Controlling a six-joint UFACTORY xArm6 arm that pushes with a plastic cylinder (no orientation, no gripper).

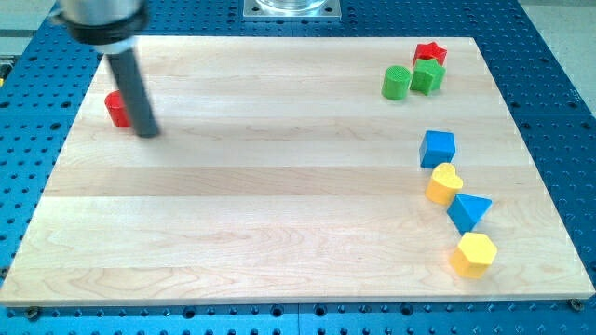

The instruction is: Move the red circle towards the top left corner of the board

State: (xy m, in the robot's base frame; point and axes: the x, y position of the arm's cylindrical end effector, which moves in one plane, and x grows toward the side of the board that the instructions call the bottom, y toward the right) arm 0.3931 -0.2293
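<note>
The red circle [115, 109] is a short red cylinder near the board's left edge, in the upper left part of the view. The dark rod partly hides its right side. My tip [147, 132] is moving low over the board just to the right of and slightly below the red circle, touching or nearly touching it.
The wooden board [279, 186] lies on a blue perforated table. At the upper right are a red star [430, 53], a green cylinder [396, 83] and a green star [428, 76]. At the right are a blue cube [438, 148], a yellow heart-like block [444, 183], a blue triangle [467, 211] and a yellow hexagon [474, 254].
</note>
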